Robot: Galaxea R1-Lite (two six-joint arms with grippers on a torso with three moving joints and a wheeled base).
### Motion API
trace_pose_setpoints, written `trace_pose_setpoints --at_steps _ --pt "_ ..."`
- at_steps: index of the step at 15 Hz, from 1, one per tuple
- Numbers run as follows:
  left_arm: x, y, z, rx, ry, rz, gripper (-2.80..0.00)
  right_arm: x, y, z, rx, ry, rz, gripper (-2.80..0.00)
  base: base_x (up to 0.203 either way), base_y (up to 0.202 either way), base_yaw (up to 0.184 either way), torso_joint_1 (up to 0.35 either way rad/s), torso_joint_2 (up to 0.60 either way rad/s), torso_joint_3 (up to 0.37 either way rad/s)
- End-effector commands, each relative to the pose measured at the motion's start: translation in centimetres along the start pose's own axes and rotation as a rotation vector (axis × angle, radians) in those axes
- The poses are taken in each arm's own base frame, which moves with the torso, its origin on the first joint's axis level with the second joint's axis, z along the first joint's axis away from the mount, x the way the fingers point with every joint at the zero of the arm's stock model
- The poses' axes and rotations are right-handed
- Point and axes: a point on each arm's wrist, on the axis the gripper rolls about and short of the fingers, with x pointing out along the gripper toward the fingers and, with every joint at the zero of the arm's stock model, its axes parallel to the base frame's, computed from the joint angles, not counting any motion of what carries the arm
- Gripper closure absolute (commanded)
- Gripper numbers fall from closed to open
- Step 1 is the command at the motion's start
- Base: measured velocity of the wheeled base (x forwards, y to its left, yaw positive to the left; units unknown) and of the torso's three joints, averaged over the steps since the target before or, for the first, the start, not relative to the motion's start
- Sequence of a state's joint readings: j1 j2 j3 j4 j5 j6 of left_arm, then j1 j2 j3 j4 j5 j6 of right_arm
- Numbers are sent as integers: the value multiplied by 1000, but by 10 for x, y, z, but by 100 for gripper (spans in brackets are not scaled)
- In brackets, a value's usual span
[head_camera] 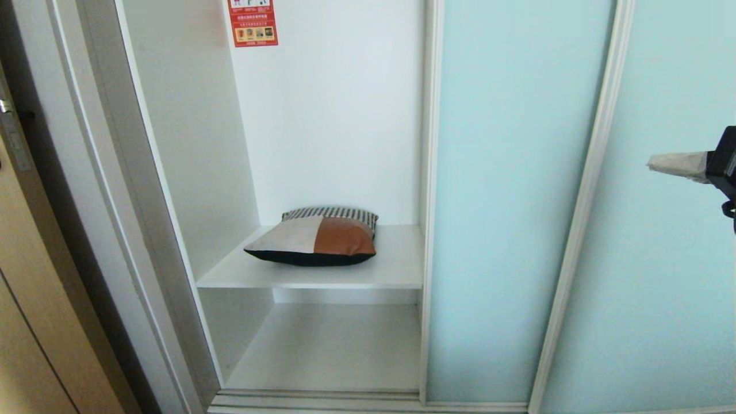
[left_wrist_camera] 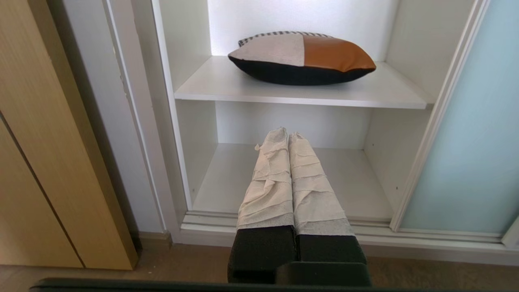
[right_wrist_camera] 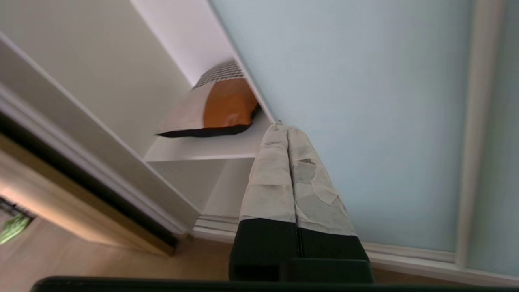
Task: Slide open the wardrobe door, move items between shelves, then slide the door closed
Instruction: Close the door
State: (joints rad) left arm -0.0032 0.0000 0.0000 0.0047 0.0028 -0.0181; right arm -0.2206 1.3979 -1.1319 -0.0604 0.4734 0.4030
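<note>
The sliding wardrobe door (head_camera: 517, 201) stands slid aside, its tall frame edge beside the open compartment where the cushion (head_camera: 315, 241) lies on the upper shelf (head_camera: 397, 270). The right gripper (head_camera: 652, 164), fingers pressed together and empty, hovers before the glass to the door's right, nearer than the left gripper (left_wrist_camera: 287, 134), likewise closed, low before the lower shelf (left_wrist_camera: 357, 190).

The door (head_camera: 517, 201) is frosted, matt aqua glass in a smooth pale frame. The shelves (head_camera: 397, 270) are smooth white board. The cushion (head_camera: 316, 241) mixes matt grey cloth, shiny tan leather-like patch and black fabric. Both hands' fingers (left_wrist_camera: 284, 178) (right_wrist_camera: 284, 174) wear wrinkled pale tape.
</note>
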Motion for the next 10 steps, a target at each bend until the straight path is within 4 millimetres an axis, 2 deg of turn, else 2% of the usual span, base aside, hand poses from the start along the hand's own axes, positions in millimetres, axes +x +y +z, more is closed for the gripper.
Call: trace_pose_setpoints --at_steps 1,3,10 --pt "0 0 0 0 1 0 0 6 -17 2 1 -1 -46 0 0 0 0 0 0 0" --pt "0 0 0 0 1 0 0 13 -29 14 -2 -22 -80 0 0 0 0 0 0 0" --pt "0 0 0 0 1 0 0 70 -70 35 31 7 -129 0 0 0 0 0 0 0"
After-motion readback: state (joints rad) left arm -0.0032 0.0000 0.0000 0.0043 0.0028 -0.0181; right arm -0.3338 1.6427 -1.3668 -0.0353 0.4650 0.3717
